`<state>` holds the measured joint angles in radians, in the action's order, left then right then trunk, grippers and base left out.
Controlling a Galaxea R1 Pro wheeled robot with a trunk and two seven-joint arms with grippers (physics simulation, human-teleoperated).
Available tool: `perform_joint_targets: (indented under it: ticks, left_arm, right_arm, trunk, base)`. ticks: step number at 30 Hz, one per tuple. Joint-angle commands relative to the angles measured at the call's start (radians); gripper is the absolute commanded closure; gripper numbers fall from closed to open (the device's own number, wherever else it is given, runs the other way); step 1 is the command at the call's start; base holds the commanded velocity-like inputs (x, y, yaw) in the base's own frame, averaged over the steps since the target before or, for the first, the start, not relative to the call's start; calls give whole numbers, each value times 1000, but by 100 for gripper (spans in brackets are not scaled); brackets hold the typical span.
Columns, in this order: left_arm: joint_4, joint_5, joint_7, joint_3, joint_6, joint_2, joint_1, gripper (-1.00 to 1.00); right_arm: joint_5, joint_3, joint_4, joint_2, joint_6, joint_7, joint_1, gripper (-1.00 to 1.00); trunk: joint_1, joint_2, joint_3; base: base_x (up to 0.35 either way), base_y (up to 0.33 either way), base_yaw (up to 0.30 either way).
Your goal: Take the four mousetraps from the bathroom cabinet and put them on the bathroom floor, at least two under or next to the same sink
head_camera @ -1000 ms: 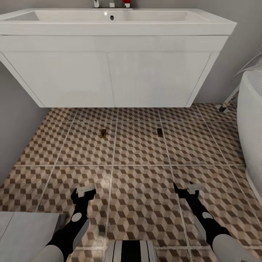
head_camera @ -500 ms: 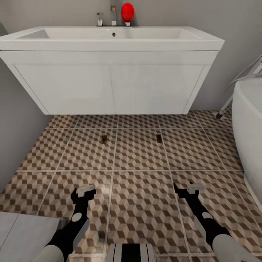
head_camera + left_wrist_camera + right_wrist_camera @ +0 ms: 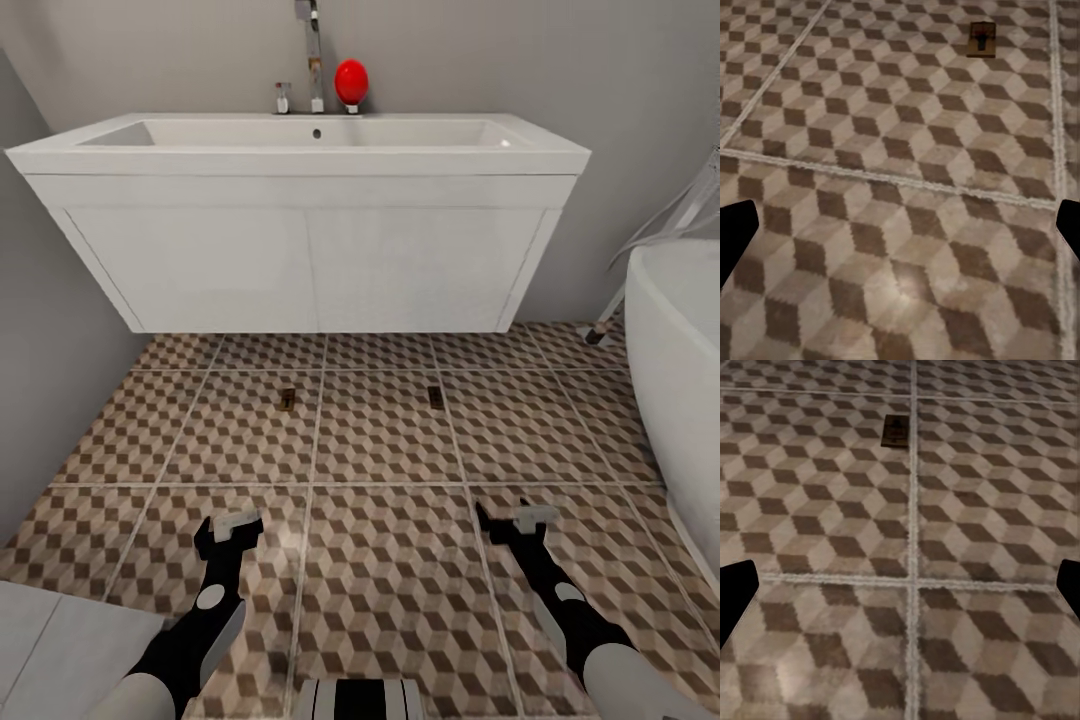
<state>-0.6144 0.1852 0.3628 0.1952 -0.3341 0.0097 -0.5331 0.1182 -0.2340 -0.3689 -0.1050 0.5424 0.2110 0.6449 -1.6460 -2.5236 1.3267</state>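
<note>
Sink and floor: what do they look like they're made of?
Sink: glossy white, smooth with soft highlights, likely ceramic or acrylic; a render, so unsure. Floor: square tiles printed with brown-beige cubes, pale grout lines, faint sheen; looks like glazed ceramic.

Both mousetraps (image 3: 287, 399) (image 3: 435, 396) are too small to show their metal parts. The bathtub (image 3: 680, 340) is cut off at the right edge, and the tap (image 3: 312, 50) at the top edge.

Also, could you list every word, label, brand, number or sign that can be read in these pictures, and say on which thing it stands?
There is no readable text. The sink, the vanity doors, the tap, the red object beside it, the bathtub, the two mousetraps and the bathroom floor carry no lettering.
</note>
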Motion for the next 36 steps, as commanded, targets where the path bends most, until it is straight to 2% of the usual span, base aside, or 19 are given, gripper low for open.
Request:
perform_joint_targets:
  ticks: [1,36]
  left_arm:
    - [0,10,7,7,-5,1,-1,-100]
    - [0,10,8,9,-5,1,-1,-100]
  right_arm:
    - [11,-8,1,1,4,4,1,-100]
    - [12,-7,1,1,4,4,0,-100]
  trunk:
    - [1,0,-3]
    - [16,8,-139]
  base:
    - [0,0,0]
    - [0,0,0]
